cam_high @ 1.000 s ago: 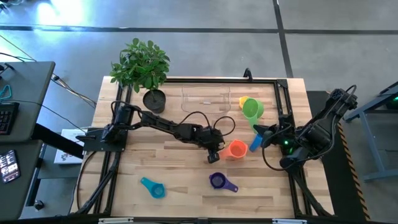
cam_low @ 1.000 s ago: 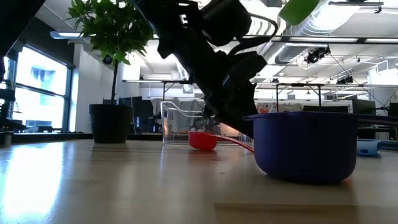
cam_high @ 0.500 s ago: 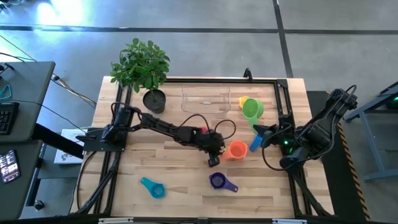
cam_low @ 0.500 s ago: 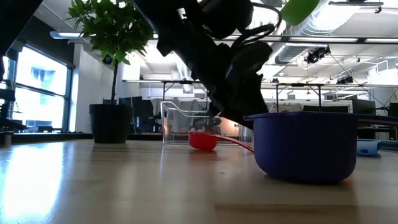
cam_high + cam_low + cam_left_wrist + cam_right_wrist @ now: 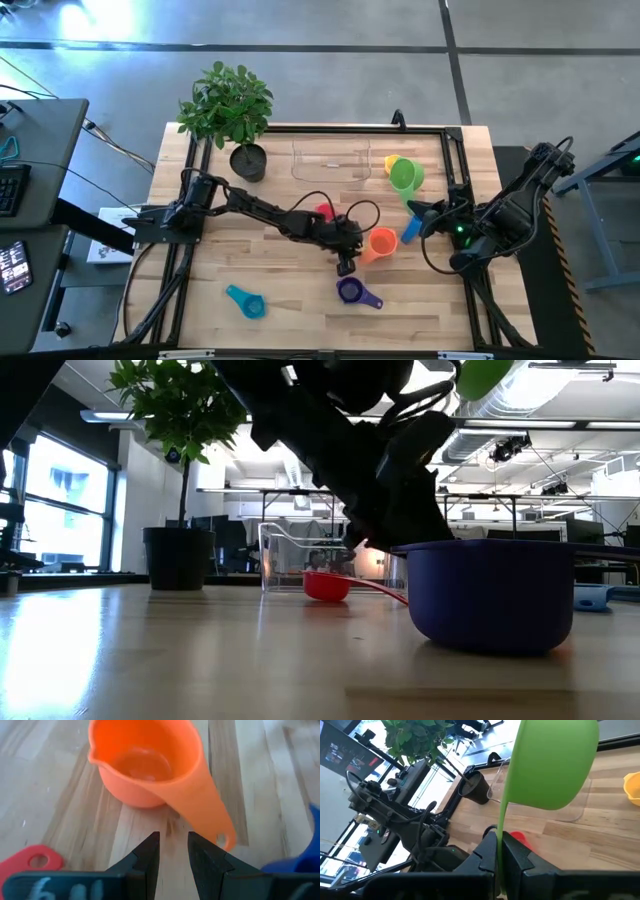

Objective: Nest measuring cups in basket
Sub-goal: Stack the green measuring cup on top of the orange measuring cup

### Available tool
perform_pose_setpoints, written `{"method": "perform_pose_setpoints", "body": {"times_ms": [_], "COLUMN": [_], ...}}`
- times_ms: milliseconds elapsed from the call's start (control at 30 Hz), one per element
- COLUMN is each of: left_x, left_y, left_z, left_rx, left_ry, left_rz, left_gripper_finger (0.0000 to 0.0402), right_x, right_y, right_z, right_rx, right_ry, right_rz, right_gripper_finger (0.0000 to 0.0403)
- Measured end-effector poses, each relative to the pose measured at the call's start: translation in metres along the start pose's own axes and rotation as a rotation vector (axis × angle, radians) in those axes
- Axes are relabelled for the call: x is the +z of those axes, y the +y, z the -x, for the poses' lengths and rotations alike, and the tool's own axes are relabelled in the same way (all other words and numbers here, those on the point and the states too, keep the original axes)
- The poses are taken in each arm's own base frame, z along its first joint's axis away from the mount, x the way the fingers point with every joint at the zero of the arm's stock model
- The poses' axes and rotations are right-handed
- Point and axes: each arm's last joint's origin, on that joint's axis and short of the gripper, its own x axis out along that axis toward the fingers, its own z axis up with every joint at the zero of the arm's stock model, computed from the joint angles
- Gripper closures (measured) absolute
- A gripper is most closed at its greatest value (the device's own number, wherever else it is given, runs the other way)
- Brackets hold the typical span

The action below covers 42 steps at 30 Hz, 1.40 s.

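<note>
Nearest to the front edge of the table, the teal measuring cup (image 5: 243, 300) and the purple measuring cup (image 5: 351, 291) are seen lying on the wood, well apart from each other. In the low view the purple cup fills the right foreground and stands upright.

Just beyond the purple cup, the left gripper (image 5: 346, 261) is held low over the table. Its fingers (image 5: 146, 862) are parted only a little and nothing is gripped between them; bare wood is seen in the narrow gap. The handle of the orange measuring cup (image 5: 150, 767) is found just in front of the fingertips, and the bowl of this cup stands open side up. The red measuring cup (image 5: 322, 212) lies on the far side of the left arm, partly hidden by it. The blue measuring cup (image 5: 411, 229) lies on the table just beside the orange one, toward the right arm.

Farther right, the right gripper (image 5: 499, 851) is held above the table, closed on the flat handle of the green measuring cup (image 5: 552, 762), which is raised in the air. The yellow measuring cup (image 5: 392, 163) is seen partly under the green one in the high view.

At the far edge of the table, the clear basket (image 5: 331, 160) stands with no cup visible inside. The potted plant (image 5: 229, 112) stands near its left side.
</note>
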Motion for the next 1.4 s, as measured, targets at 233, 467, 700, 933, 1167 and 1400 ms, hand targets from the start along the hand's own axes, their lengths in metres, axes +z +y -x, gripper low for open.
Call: {"method": "perform_pose_setpoints", "body": {"times_ms": [233, 467, 700, 933, 1167, 1400], "left_x": [0.005, 0.009, 0.009, 0.031, 0.060, 0.083], "left_y": [-0.003, -0.010, -0.012, -0.008, 0.001, 0.004], "left_z": [-0.002, -0.001, 0.002, 0.033, 0.083, 0.146], "left_rx": [-0.053, -0.108, -0.110, -0.120, -0.088, -0.023], "left_ry": [-0.059, -0.107, -0.095, -0.109, -0.157, -0.229], "left_rz": [0.008, 0.027, 0.025, -0.017, -0.049, -0.115], "left_gripper_finger": [0.0312, 0.0312, 0.0312, 0.0312, 0.0312, 0.0312], "right_x": [0.000, 0.000, -0.001, -0.007, -0.029, -0.059], "right_y": [0.000, 0.001, 0.002, 0.008, 0.016, 0.019], "right_z": [0.000, 0.000, 0.000, 0.000, -0.007, -0.011], "right_rx": [0.003, 0.007, 0.013, 0.033, 0.028, 0.026], "right_ry": [0.001, -0.005, -0.002, 0.016, 0.017, -0.009], "right_rz": [-0.008, -0.012, -0.028, -0.058, -0.055, -0.091], "right_gripper_finger": [0.0402, 0.0402, 0.0402, 0.0402, 0.0402, 0.0402]}}
